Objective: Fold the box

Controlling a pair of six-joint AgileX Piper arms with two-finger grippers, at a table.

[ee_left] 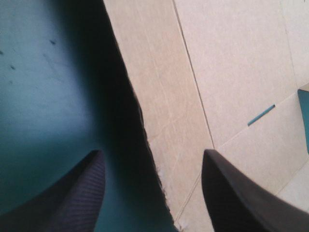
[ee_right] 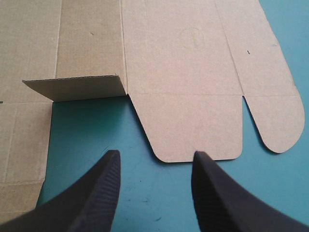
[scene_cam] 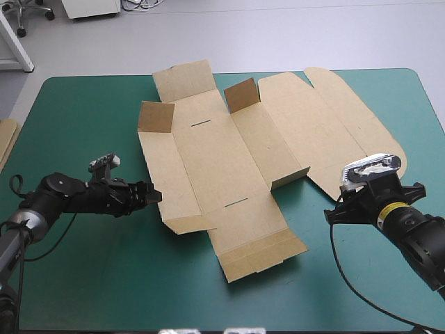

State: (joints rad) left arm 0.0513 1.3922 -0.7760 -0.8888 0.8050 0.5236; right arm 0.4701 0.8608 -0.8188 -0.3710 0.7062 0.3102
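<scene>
**Work piece.** The box (scene_cam: 222, 160), a cut sheet of brown corrugated board, lies unfolded at the middle of the desk (scene_cam: 83, 292). Its far flaps reach the far edge of the teal-green cover (scene_cam: 90, 104). Most panels lie flat. Two small square flaps stand raised on the far side, and a short wall stands upright near the middle of the sheet on the right.

**Left tool.** The left tool (scene_cam: 153, 195) sits low at the box's left edge, near the near-left corner. Its two black fin-shaped fingers are spread apart. In the left wrist view, the board's cut edge runs between the fingers: one finger is over the bare cover and the other over the board. The edge casts a dark shadow on the cover. Nothing is pinched.

**Right tool.** The right tool (scene_cam: 372, 198) is over the bare cover, just beside the near-right side of the box. Its fingers are spread and hold nothing. In the right wrist view, a flap with rounded corners lies just ahead of the fingers.

**Other items.** A second brown board edge (scene_cam: 5, 142) shows at the desk's left edge.
</scene>
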